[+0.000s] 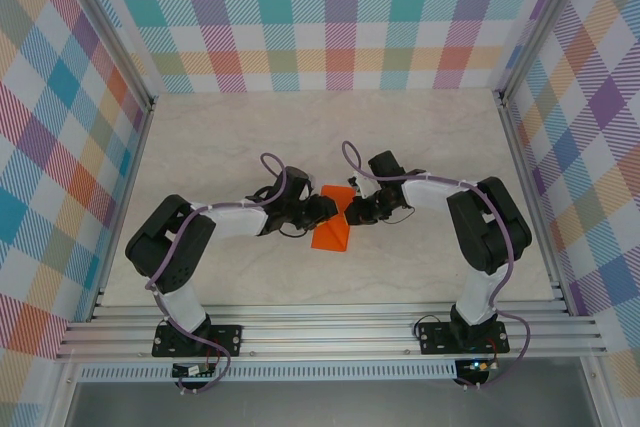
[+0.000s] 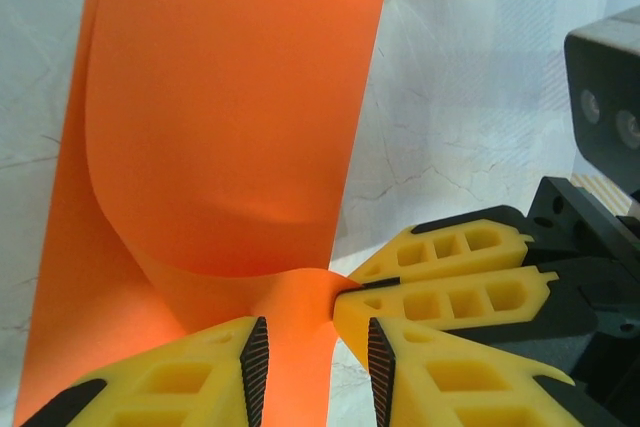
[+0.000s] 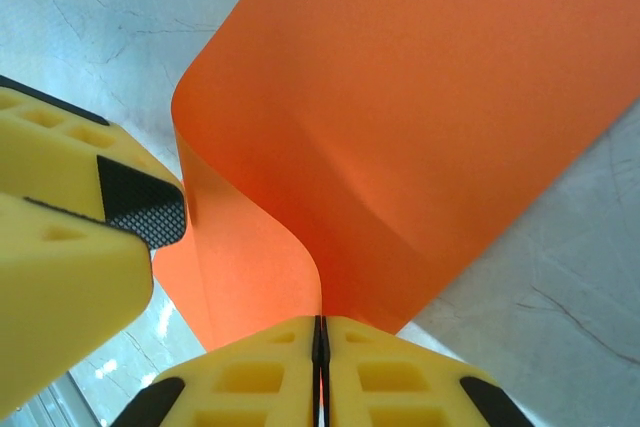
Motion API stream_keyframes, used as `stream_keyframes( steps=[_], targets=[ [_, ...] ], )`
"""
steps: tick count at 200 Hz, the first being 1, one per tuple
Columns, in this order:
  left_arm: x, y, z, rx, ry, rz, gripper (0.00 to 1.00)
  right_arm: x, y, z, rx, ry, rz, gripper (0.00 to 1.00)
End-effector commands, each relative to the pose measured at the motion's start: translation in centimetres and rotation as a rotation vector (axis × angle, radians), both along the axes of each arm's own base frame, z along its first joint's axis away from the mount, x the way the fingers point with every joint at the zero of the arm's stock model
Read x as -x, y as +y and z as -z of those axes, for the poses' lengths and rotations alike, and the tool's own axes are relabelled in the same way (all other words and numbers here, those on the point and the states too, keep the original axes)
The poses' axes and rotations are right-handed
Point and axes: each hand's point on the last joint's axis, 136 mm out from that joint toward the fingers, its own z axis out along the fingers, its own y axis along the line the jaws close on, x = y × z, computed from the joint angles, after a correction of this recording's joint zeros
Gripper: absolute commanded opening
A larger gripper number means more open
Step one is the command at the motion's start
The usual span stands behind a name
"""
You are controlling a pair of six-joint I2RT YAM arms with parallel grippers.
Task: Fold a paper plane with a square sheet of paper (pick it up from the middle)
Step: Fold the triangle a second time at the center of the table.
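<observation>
Square sheet of paper [image 1: 330, 235] is sitting mid-worktop [image 1: 430, 137], between the two arms, and is curling up off the surface in a loose bend, not lying flat. Right gripper [image 3: 320, 332] is pinching the sheet, its fingers pressing together on the orange. Left gripper [image 2: 317, 342] is standing with fingers parted; a strip of the sheet is passing through the gap, with bare worktop showing beside it. The two grippers are facing each other, tips almost touching.

The bright orange square sheet of paper [image 1: 332, 232] curls upward in a soft, uncreased bend at the table [image 1: 300, 137] middle.
</observation>
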Motion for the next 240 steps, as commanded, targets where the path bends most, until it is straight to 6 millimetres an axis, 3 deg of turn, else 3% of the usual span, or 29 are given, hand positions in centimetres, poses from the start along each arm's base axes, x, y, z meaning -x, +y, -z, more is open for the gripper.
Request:
stream_keyframes(
  steps=[1,130,240],
  targets=[
    [0.2,-1.0,-1.4,0.03,-0.039,0.039,0.35,0.0,-0.1,-0.3,0.0,-0.008,-0.017,0.11],
    [-0.4,-1.9,-0.6,0.041,-0.027,0.042,0.35,-0.9,0.0,0.8,0.03,-0.005,-0.018,0.12],
    [-0.6,-1.0,-1.4,0.012,-0.058,0.003,0.33,-0.9,-0.4,1.8,0.057,0.006,-0.005,0.13]
  ],
)
